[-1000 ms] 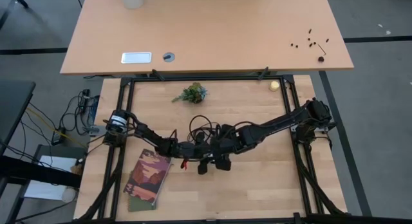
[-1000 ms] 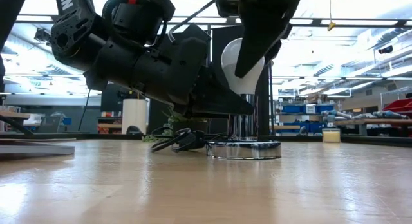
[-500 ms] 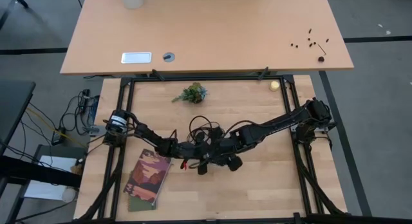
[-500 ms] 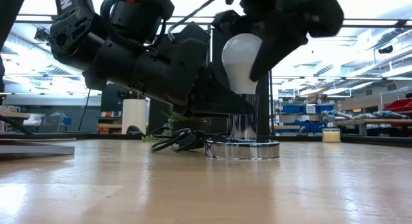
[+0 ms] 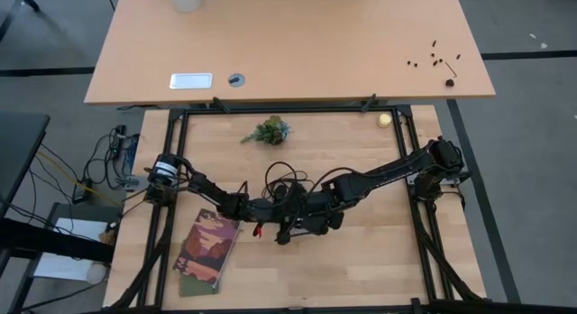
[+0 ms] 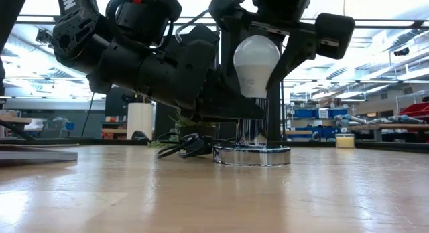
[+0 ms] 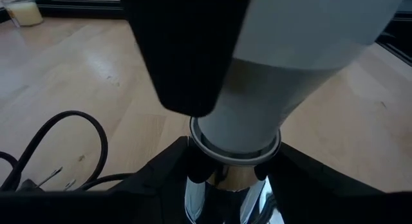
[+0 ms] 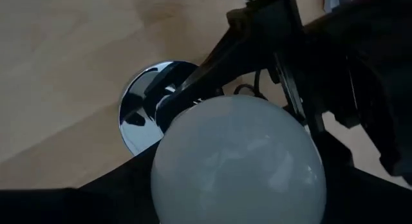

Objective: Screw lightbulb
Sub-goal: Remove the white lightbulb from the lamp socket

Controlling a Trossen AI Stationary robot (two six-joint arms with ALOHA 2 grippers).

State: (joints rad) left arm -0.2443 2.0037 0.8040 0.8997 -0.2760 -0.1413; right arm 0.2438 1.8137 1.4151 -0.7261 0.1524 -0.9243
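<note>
Lightbulb [image 6: 255,57] stands upright, apparently gripped by right claw [image 6: 268,39].

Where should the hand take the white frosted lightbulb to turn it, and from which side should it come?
Grip the white frosted pear-shaped lightbulb around its widest round part, coming from above. It stands upright in the chrome socket, and the left hand already occupies the space around the socket below.

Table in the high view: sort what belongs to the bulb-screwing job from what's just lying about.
Job: lightbulb, chrome socket base, black cord, left hand, right hand.
Lying about: book, plant sprig, small yellow object.
</note>
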